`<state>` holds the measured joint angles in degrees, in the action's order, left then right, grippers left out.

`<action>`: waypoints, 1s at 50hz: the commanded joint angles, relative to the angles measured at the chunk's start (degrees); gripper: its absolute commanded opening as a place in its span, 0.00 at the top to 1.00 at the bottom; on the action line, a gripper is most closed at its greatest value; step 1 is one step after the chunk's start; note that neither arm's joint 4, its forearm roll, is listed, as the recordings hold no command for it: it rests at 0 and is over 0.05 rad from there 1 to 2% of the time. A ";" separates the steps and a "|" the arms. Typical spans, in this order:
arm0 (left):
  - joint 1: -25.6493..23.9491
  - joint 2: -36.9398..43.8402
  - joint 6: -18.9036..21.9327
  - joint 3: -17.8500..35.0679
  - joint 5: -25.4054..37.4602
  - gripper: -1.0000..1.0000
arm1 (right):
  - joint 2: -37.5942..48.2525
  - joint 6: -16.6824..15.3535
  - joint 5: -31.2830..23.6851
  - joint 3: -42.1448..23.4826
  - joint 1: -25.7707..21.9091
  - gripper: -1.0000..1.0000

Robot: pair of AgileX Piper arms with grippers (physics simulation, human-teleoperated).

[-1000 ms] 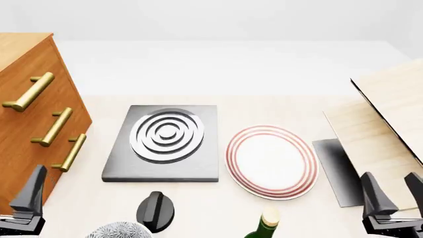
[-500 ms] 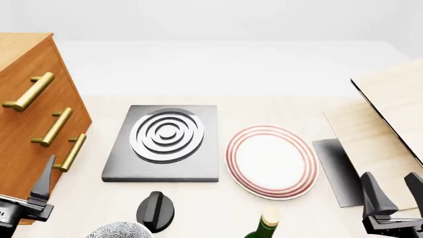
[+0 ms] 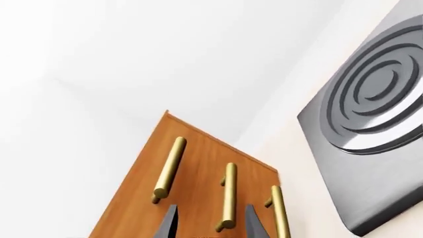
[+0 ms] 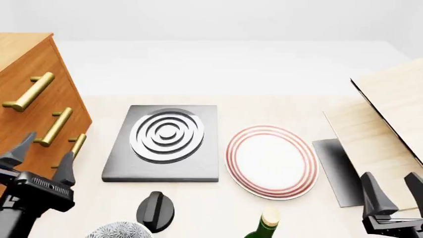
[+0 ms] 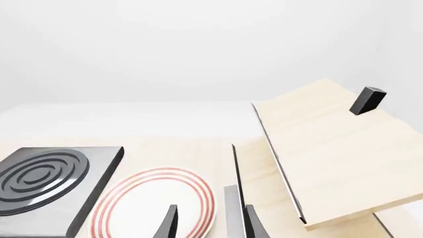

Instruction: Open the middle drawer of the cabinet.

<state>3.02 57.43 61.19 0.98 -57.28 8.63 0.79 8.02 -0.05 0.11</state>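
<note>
Left wrist view: the cabinet (image 3: 191,183) fills the lower middle, three brass bar handles showing; the middle drawer's handle (image 3: 229,196) runs between the two dark fingertips of the left gripper (image 3: 210,223), which stands spread and holds nothing, short of the bar. The grooved grey plate (image 3: 370,124) lies toward 3 o'clock. Front view: cabinet (image 4: 33,114) at 9 o'clock, the middle drawer (image 4: 39,134) second of three, its handle (image 4: 54,127) just beyond the left gripper (image 4: 39,156). Striped plate (image 4: 271,161) at centre-right, black knob (image 4: 155,210) and green bottle (image 4: 264,225) at 6 o'clock, pale boards (image 4: 390,114) at 3 o'clock. Right gripper (image 4: 390,193) sits low at 5 o'clock, fingers apart, empty. Right wrist view: right gripper (image 5: 210,223) spread over the striped plate's (image 5: 152,198) edge, far from the job. Judgement: drawer is a rigid wooden box, likely sliding stiffly; the smooth brass bar may slip, so pinch it mid-length and pull straight outward.
</note>
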 commanded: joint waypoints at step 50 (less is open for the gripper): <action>8.41 27.49 12.79 7.71 -12.62 0.00 | -0.02 0.01 -0.02 0.00 0.01 0.00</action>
<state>9.28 80.95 71.27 4.69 -69.82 8.61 0.79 8.01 -0.05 0.11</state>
